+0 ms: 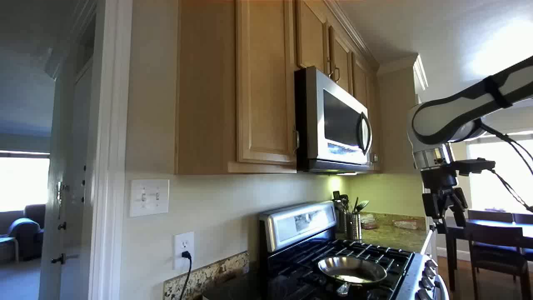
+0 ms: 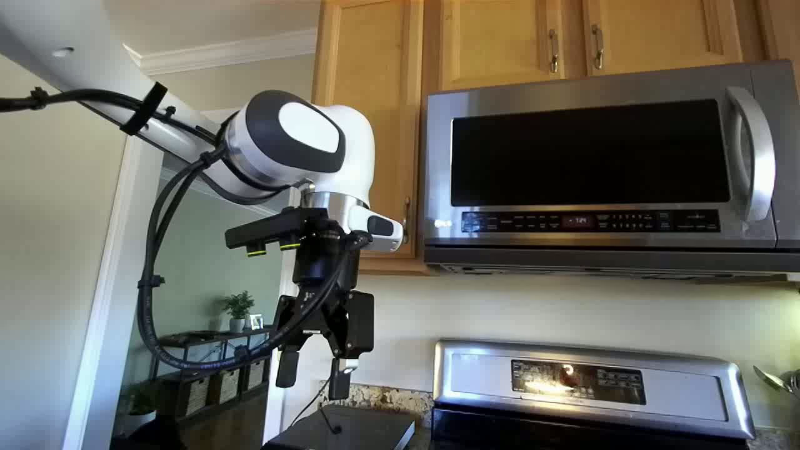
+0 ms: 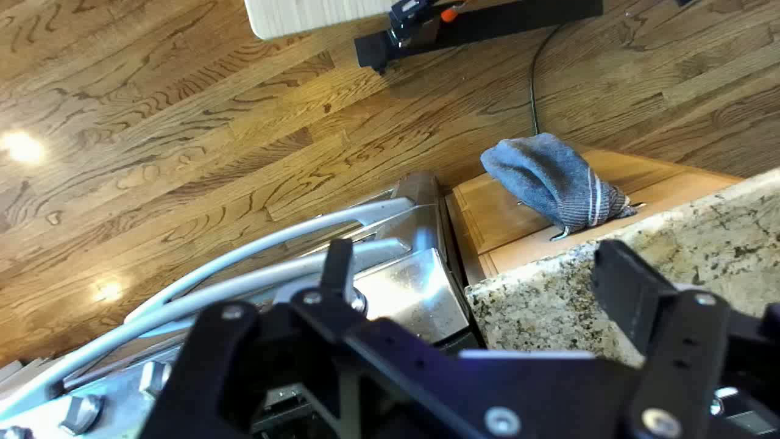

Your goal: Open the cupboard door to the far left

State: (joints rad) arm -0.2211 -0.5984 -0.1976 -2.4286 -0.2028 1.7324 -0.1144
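Note:
The tall light-oak cupboard door [image 1: 266, 83] is shut, left of the microwave, in both exterior views [image 2: 375, 69]. Its slim metal handle [image 1: 296, 141] sits low on the edge beside the microwave; it also shows in an exterior view [image 2: 406, 219], partly behind the arm. The arm's wrist covers part of the door there. My gripper [image 2: 314, 376] points down, fingers apart and empty, lower than the door's bottom edge and away from the handle. It also shows in an exterior view [image 1: 449, 223]. In the wrist view the open fingers [image 3: 478, 268] are above the stove edge and counter.
The steel microwave [image 2: 587, 156] juts out beside the door. Shorter wooden doors [image 2: 500, 44] are above it. Below is the stove [image 1: 300, 229] with a pan [image 1: 352, 270]. A granite counter [image 3: 548, 305] and a hanging grey towel [image 3: 548, 177] show in the wrist view.

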